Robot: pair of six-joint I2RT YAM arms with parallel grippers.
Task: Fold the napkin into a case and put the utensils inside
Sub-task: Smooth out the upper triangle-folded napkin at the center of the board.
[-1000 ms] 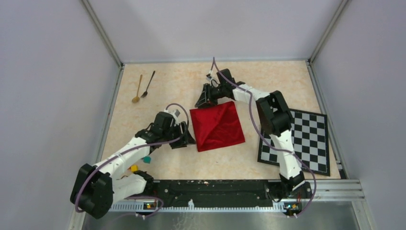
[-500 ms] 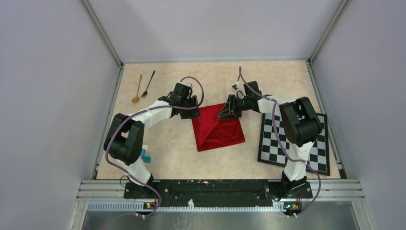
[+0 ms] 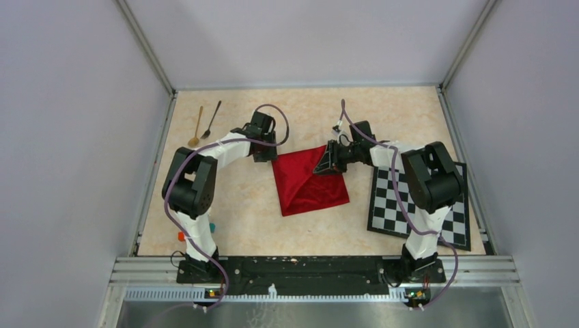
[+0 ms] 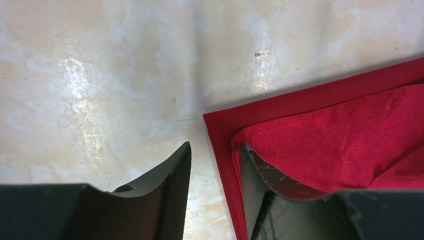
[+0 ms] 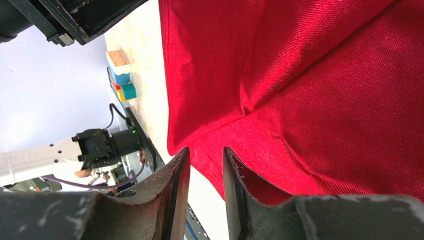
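Note:
The red napkin (image 3: 311, 180) lies partly folded at mid-table, a loose flap creased across it. My left gripper (image 3: 267, 155) is at its far left corner. In the left wrist view this gripper (image 4: 216, 145) is open and straddles the napkin's (image 4: 350, 125) left edge, one finger on bare table and the other over the top layer. My right gripper (image 3: 326, 163) is over the napkin's middle. In the right wrist view its (image 5: 205, 150) jaws stand narrowly apart with the napkin's (image 5: 300, 90) hem between the tips, not pinched. The gold spoon (image 3: 196, 127) and black spoon (image 3: 212, 119) lie far left.
A black-and-white chequered mat (image 3: 425, 202) lies right of the napkin, under the right arm. Small coloured blocks (image 3: 211, 227) sit near the left arm's base, also seen as blocks (image 5: 121, 74) in the right wrist view. Grey walls enclose the table.
The left arm swung from the napkin's near left side to its far left corner, and its jaws have narrowed. The right gripper slid right and nearer, from the far edge to over the napkin's middle.

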